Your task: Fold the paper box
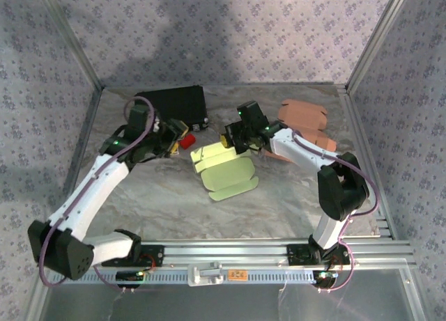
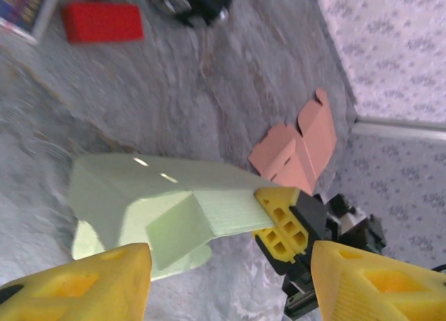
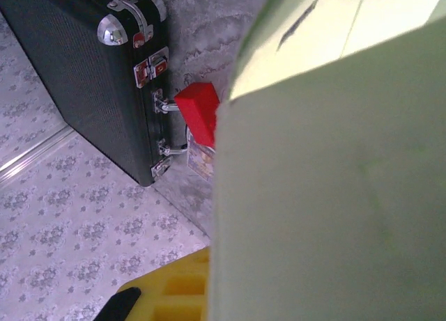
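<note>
The pale green paper box (image 1: pixel 224 173) is lying mid-table, only partly folded: its far end is standing up while the near flaps are lying flat. The right gripper (image 1: pixel 233 138) is pinching its far edge, and the left gripper (image 2: pixel 230 260) is hovering open just left of it

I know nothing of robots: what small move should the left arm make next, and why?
Probably the left tool should ease forward and close on the raised flap of the green paper box. Its yellow fingers stand apart with nothing between them, just short of the box, while the right tool is shut on the box's far edge. A second grip seems needed to fold it.
</note>
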`<state>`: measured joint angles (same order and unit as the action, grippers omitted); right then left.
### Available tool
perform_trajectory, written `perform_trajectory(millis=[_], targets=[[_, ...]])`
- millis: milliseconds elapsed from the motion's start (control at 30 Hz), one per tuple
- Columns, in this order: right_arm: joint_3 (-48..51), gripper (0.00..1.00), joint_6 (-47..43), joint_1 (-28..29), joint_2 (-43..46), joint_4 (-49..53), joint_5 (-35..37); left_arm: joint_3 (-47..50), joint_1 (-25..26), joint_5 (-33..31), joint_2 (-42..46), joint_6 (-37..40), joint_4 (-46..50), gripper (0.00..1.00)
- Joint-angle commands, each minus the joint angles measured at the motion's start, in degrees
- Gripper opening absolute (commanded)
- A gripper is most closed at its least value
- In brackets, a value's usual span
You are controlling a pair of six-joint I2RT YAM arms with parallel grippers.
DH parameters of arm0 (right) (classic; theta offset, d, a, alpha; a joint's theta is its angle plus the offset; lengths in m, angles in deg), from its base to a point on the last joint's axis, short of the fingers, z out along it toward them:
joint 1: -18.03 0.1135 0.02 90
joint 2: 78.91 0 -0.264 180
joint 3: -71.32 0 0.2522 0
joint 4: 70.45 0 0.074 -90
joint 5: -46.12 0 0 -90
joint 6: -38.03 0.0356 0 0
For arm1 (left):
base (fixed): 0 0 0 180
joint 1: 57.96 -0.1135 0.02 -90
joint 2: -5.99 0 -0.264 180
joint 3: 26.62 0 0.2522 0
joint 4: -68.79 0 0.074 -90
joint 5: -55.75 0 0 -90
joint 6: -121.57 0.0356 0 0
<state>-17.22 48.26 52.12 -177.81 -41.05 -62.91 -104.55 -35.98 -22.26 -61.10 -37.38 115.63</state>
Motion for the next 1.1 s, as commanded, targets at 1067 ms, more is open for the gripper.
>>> perform_trajectory(millis=[1067], targets=[[6.9, 0.00, -20.6, 0.0, -10.2, -26.0, -12.7, 28.6, -5.9, 2.7, 8.8, 47.6, -16.4, 0.38]])
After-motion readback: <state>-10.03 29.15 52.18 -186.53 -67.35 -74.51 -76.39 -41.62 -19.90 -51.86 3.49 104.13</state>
